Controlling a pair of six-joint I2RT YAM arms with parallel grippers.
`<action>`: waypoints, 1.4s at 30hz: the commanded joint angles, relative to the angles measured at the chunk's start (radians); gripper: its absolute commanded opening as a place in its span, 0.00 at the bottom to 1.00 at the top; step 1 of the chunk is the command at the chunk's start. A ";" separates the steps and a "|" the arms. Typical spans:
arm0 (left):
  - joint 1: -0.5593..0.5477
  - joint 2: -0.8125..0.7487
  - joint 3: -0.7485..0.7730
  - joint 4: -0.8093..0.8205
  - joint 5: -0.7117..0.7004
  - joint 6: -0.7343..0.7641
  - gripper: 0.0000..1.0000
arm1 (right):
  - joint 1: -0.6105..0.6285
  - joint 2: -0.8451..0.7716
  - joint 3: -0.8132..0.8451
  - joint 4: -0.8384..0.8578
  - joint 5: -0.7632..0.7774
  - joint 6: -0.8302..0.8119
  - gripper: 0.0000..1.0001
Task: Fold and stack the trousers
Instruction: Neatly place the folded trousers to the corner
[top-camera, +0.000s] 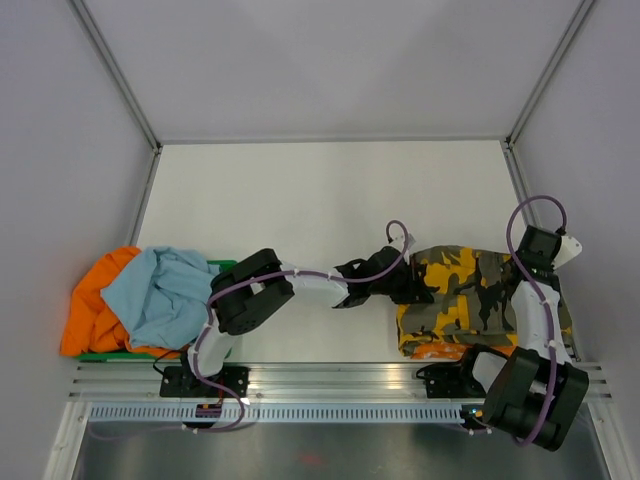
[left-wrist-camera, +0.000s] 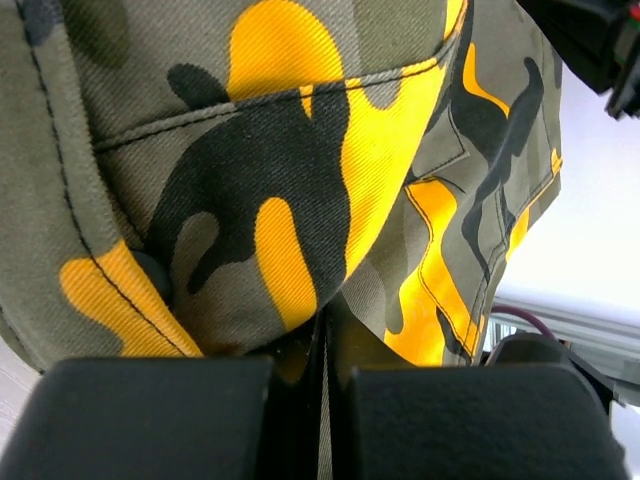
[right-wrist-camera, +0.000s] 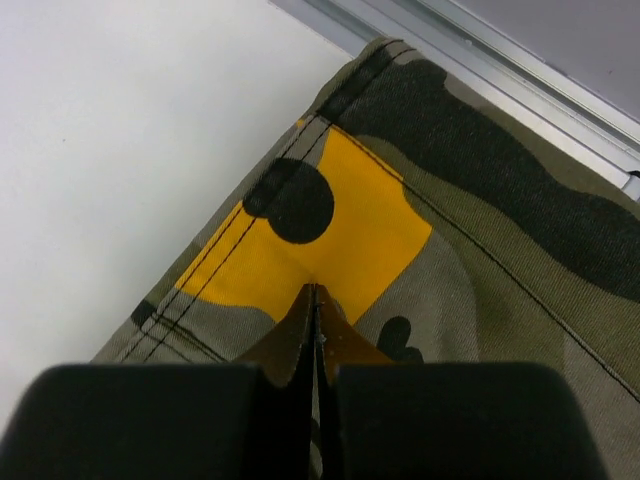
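The left tool (left-wrist-camera: 322, 400) is closed tight on a hanging fold of the trousers (top-camera: 470, 290). The right tool (right-wrist-camera: 313, 330) is also together, and it pinches their cloth beside a seam. The trousers lie folded at the lower right of the table (top-camera: 300, 200).

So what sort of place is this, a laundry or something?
More likely a robot test bench than a laundry: a bare white table boxed in by plain panels, a left arm and right arm bolted to a metal rail, and camouflage trousers as practice material.
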 joint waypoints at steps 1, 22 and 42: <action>0.005 -0.025 -0.051 0.015 0.027 -0.023 0.02 | 0.001 0.033 0.040 0.062 0.057 0.056 0.00; 0.362 -0.605 0.056 -0.461 -0.047 0.537 1.00 | 0.266 0.152 0.679 0.179 -0.672 -0.051 0.98; 0.912 -1.446 -0.278 -0.802 -0.038 0.877 1.00 | 0.373 -0.171 0.376 0.295 -0.634 -0.036 0.98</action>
